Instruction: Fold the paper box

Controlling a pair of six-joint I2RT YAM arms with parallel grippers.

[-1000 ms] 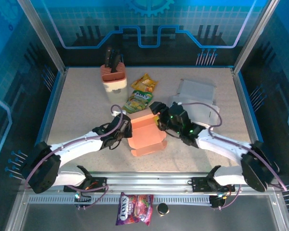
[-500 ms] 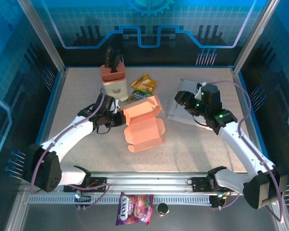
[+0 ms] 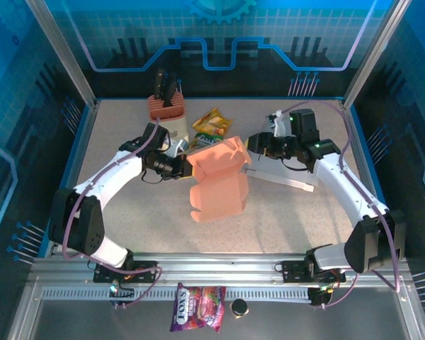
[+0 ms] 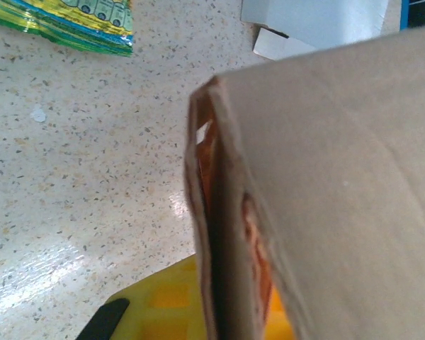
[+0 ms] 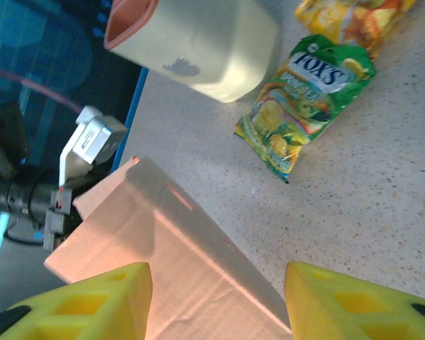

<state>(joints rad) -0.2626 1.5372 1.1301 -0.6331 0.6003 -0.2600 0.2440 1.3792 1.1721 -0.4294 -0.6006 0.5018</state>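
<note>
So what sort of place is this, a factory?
Probably a robot lab or demo cell: table boxed in by blue panels, left arm and right arm bolted at its edge, props like a paper box and knife block.

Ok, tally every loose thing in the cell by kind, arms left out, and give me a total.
Paper boxes: 2, the orange paper box and the pale flat box
Candy bags: 3, the yellow bag, the green Fox's bag and the purple Fox's bag
Knife block: 1
Small black round object: 1
Total: 7
</note>
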